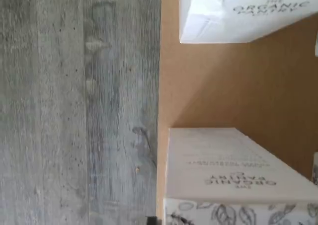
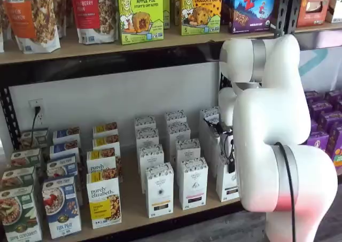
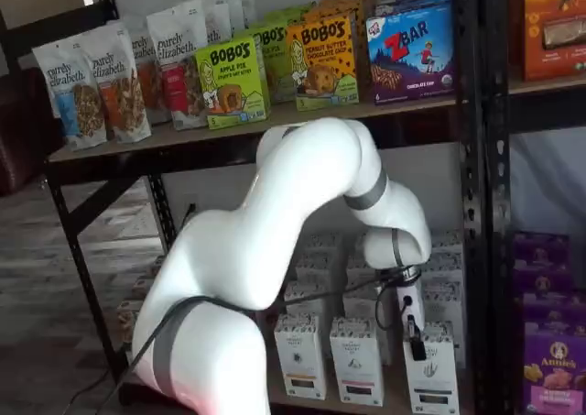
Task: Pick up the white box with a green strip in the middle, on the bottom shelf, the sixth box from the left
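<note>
Gripper (image 3: 417,346) hangs right over white box (image 3: 430,378).

Matt cardboard white box (image 3: 430,371) stands on the pale wooden bottom shelf (image 2: 133,212); grey wood-grain floor (image 1: 74,106).

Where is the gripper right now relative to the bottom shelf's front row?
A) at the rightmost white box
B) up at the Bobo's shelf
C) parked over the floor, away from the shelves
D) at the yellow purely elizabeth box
A: in a shelf view the gripper hangs right at the top of the white box, the rightmost front carton on the bottom shelf.
</note>
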